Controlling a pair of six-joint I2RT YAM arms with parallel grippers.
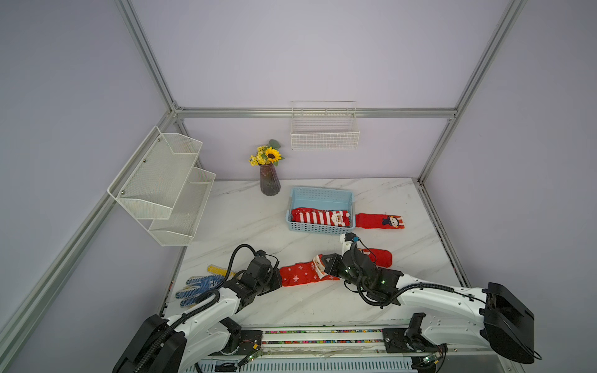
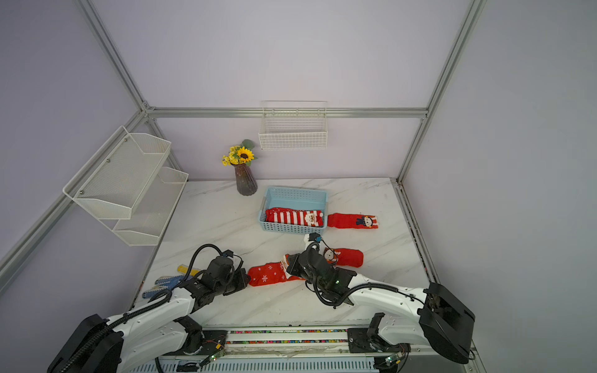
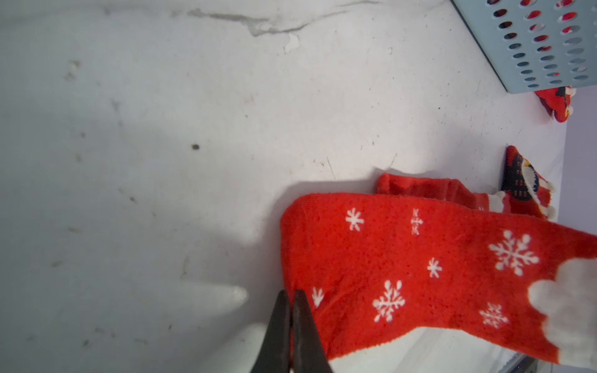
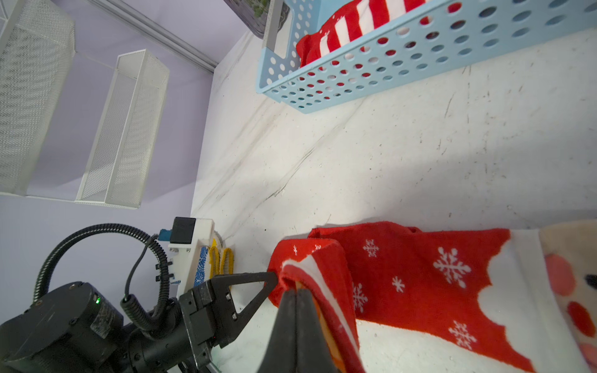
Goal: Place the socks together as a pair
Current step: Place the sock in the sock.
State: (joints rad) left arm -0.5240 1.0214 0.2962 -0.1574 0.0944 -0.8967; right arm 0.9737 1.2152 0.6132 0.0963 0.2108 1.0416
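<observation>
The snowflake sock [image 1: 298,274] lies at the table's 6 o'clock, stretched between both arms. The left gripper [image 3: 290,295] has its jaws pressed together, pinching the toe edge at the sock's 9 o'clock end. The right gripper [image 4: 296,292] is closed on a fold at the 3 o'clock end. The striped sock [image 1: 318,218] sits in the basket [image 1: 321,193] at 12 o'clock. The red sock [image 1: 379,221] lies just beside the basket, at its 3 o'clock. The glove [image 1: 200,285] lies at 8 o'clock.

On the marble table [image 1: 245,219] you have a blue-dotted glove [image 1: 203,285] with a yellow cuff at the near left, a light blue perforated basket [image 1: 323,193] farther back, and a dark vase of sunflowers [image 1: 270,184] just beyond it to the left. A white wire basket [image 1: 324,137] hangs on the far wall, a two-tier mesh shelf [image 1: 155,181] on the left.
</observation>
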